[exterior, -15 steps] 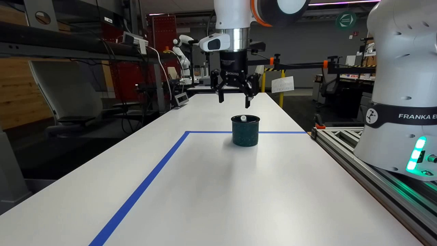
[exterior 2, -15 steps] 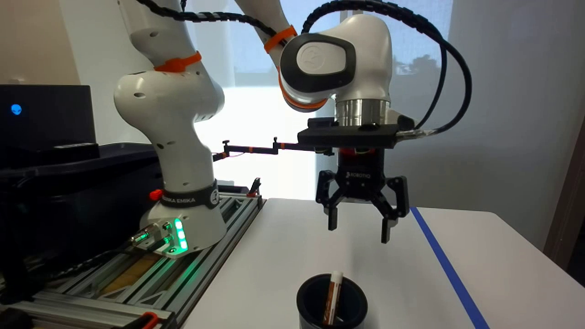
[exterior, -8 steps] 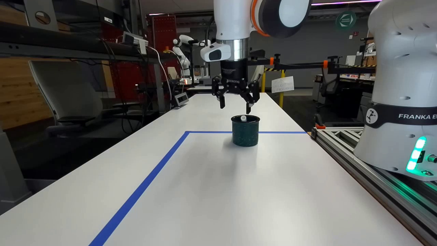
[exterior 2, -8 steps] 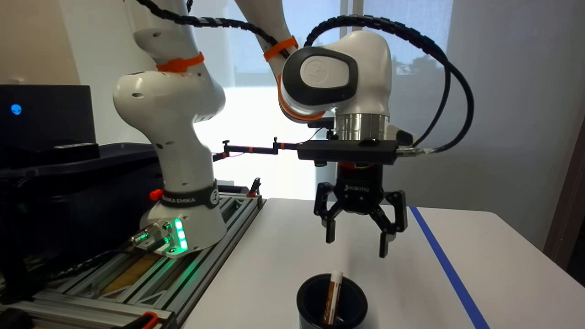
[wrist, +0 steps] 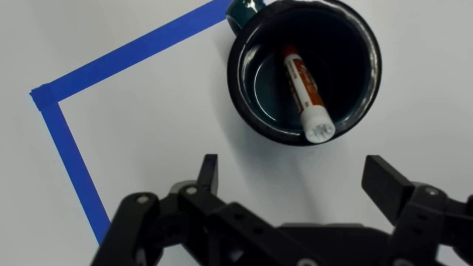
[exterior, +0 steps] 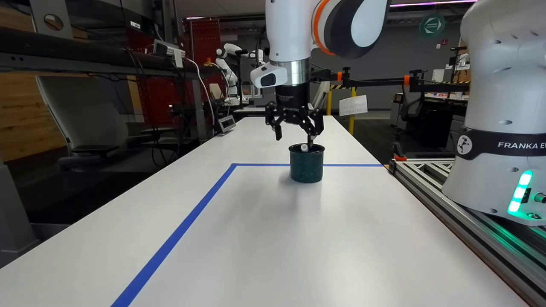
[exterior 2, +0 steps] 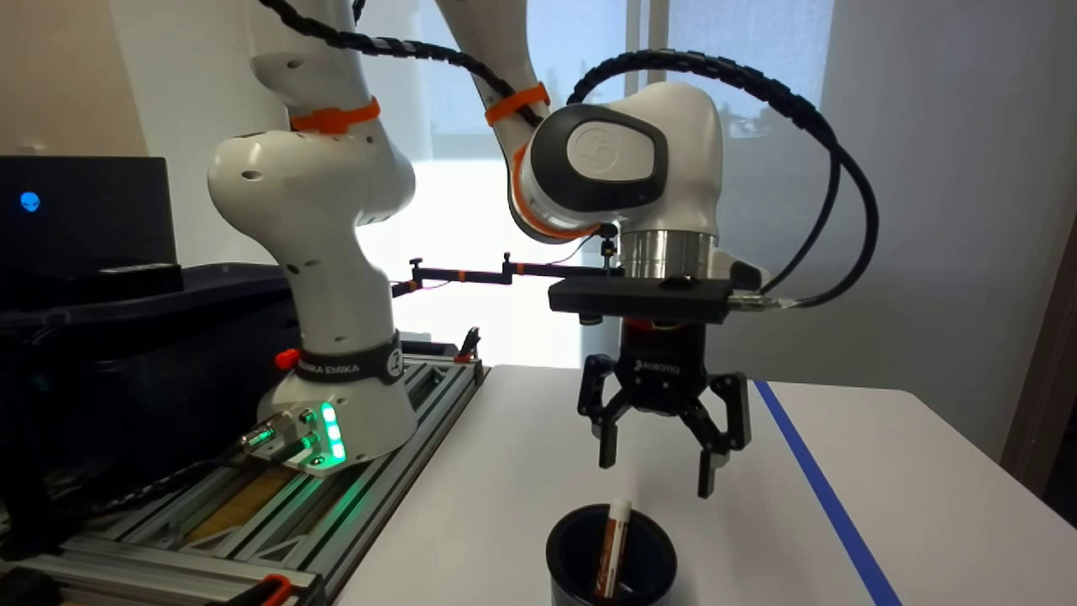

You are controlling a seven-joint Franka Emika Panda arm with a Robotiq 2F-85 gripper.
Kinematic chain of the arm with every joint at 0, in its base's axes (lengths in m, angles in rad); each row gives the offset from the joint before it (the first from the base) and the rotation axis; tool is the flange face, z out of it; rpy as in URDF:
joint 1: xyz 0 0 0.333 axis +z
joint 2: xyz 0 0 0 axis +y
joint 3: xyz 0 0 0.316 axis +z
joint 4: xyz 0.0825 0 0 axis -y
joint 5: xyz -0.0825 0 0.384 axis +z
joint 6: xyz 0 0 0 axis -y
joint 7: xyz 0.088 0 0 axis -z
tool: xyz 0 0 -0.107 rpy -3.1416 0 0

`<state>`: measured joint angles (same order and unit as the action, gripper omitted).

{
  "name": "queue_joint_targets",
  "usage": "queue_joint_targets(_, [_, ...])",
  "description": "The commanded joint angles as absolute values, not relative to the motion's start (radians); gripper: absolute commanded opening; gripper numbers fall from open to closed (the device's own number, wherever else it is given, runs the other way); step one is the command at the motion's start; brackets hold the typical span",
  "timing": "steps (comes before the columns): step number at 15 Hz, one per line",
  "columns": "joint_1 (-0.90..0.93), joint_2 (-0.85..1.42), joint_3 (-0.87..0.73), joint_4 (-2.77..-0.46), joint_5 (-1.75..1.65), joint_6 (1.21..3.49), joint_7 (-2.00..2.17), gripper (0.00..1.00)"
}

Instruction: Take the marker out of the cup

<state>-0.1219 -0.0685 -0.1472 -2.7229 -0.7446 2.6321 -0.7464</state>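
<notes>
Hanging over the table (exterior: 256, 247) in an exterior view, one gripper (exterior: 294, 141) has its two fingers spread well apart. One cup (exterior: 306, 168) stands upright; from this angle one fingertip overlaps its mouth. One marker (exterior: 304, 147) is in the cup; only its pale end shows, the cup's wall hiding the rest. Two strips of blue tape (exterior: 181, 230) meet at a corner, the cup hiding part of one. Two arms show: the robot's arm (exterior: 290, 36), cut off at the top edge, and a white arm (exterior: 230, 75) far behind. A paper (exterior: 353, 105) hangs behind, its writing too small to read.

In an exterior view the marker (exterior 2: 612, 551) leans in the cup, its white end up at the rim; the bottom edge cuts off the cup's base. The gripper is beyond the cup, apart from it. A laptop (exterior 2: 84, 223) stands at the left; the dark shapes (exterior 2: 143, 379) below it are hard to make out.

In the wrist view both fingers are clear of cup and marker, spread to either side of the marker's white end. Its reddish end lies in shadow, deep in the cup. The cup's one handle is cut off at the top edge, and much of the gripper at the bottom.
</notes>
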Motion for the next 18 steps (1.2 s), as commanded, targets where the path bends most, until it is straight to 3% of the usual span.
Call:
queue_joint_targets(1, [-0.133, -0.039, -0.139, -2.696, -0.843, 2.62, -0.64, 1.0])
queue_joint_targets(7, [-0.123, -0.025, -0.136, -2.691, -0.948, 2.574, -0.514, 1.0])
queue_joint_targets(10, [-0.116, -0.034, -0.128, -2.697, -0.974, 2.522, -0.468, 0.89])
queue_joint_targets(11, [-0.114, -0.037, -0.124, -2.7, -0.977, 2.505, -0.459, 0.91])
queue_joint_targets(12, [-0.11, -0.041, -0.119, -2.704, -0.974, 2.492, -0.456, 0.84])
queue_joint_targets(15, [-0.102, -0.046, -0.105, -2.71, -0.956, 2.468, -0.458, 0.82])
queue_joint_targets(18, [-0.102, -0.041, -0.101, -2.716, -0.936, 2.492, -0.477, 0.74])
